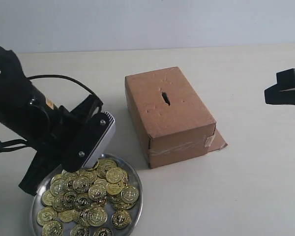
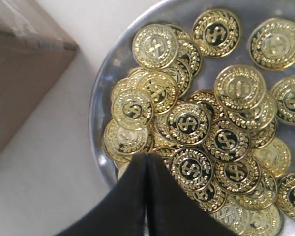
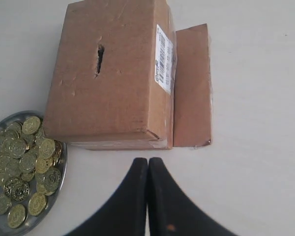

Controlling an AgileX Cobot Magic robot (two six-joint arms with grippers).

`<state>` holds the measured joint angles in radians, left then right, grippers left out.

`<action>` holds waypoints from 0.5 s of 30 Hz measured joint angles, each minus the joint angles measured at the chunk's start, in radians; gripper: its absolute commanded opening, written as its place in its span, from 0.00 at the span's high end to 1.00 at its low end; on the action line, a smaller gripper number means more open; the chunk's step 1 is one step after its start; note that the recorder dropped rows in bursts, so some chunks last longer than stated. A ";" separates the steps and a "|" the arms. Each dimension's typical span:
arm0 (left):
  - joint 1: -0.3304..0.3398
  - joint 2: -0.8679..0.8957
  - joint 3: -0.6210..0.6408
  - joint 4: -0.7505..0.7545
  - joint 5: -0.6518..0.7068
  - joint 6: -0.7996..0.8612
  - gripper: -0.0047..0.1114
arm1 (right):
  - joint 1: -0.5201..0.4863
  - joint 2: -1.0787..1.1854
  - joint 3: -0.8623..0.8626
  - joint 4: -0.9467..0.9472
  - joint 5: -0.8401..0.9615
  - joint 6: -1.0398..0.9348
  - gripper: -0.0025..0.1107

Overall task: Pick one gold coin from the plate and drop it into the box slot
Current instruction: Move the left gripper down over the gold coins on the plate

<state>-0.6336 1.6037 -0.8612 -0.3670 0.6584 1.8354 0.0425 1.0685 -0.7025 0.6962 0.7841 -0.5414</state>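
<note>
The silver plate (image 1: 139, 199) sits at the front left, heaped with gold coins (image 1: 96, 191). My left gripper (image 2: 146, 157) is shut, its tips low over the coins (image 2: 187, 123) near the plate's rim (image 2: 99, 98); no coin shows between the fingers. In the exterior view the left arm's wrist (image 1: 88, 137) hides those tips. The brown box (image 1: 177, 123) stands mid-table with its dark slot (image 1: 165, 98) facing up. My right gripper (image 3: 148, 161) is shut and empty, above bare table short of the box (image 3: 123, 98) and its slot (image 3: 99, 59).
A cardboard flap (image 1: 219, 141) sticks out at the box's taped end and lies flat on the table (image 3: 192, 88). The right arm (image 1: 285, 91) hangs at the far right edge. The pale tabletop (image 1: 236, 196) stretches in front of the box.
</note>
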 measured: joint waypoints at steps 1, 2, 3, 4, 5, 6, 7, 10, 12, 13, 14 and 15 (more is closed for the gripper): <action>0.000 0.020 -0.008 0.009 0.012 0.000 0.96 | 0.000 0.000 0.000 0.002 0.000 -0.002 0.98; 0.000 0.037 -0.014 0.017 0.022 0.000 0.96 | 0.000 0.000 0.000 0.004 0.000 -0.002 0.98; 0.000 0.052 -0.019 0.021 0.032 0.004 0.96 | 0.000 0.000 0.000 0.007 0.000 -0.004 0.98; 0.000 0.063 -0.023 0.026 0.043 0.010 0.96 | 0.000 0.000 0.000 0.009 0.002 -0.004 0.98; 0.000 0.072 -0.026 0.026 0.051 0.016 0.96 | 0.000 0.000 0.000 0.014 0.004 -0.006 0.98; -0.002 0.077 -0.026 0.030 0.058 0.019 0.96 | 0.000 0.000 0.000 0.017 0.006 -0.006 0.98; -0.007 0.084 -0.026 0.039 0.064 0.023 0.96 | 0.000 0.000 0.000 0.017 0.008 -0.006 0.98; -0.041 0.093 -0.026 0.071 0.072 0.030 0.96 | 0.000 0.000 0.000 0.020 0.012 -0.008 0.98; -0.081 0.095 -0.026 0.095 0.074 0.034 0.96 | 0.000 0.000 0.000 0.020 0.012 -0.008 0.98; -0.101 0.096 -0.026 0.127 0.078 0.034 0.96 | 0.000 0.000 0.000 0.020 0.014 -0.008 0.98; -0.122 0.098 -0.027 0.153 0.085 0.034 0.96 | 0.000 0.000 0.000 0.020 0.014 -0.008 0.98; -0.138 0.098 -0.028 0.188 0.099 0.036 0.96 | 0.000 0.000 0.000 0.020 0.014 -0.010 0.98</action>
<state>-0.7719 1.7013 -0.8894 -0.1792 0.7572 1.8716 0.0425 1.0685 -0.7025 0.7159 0.7978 -0.5517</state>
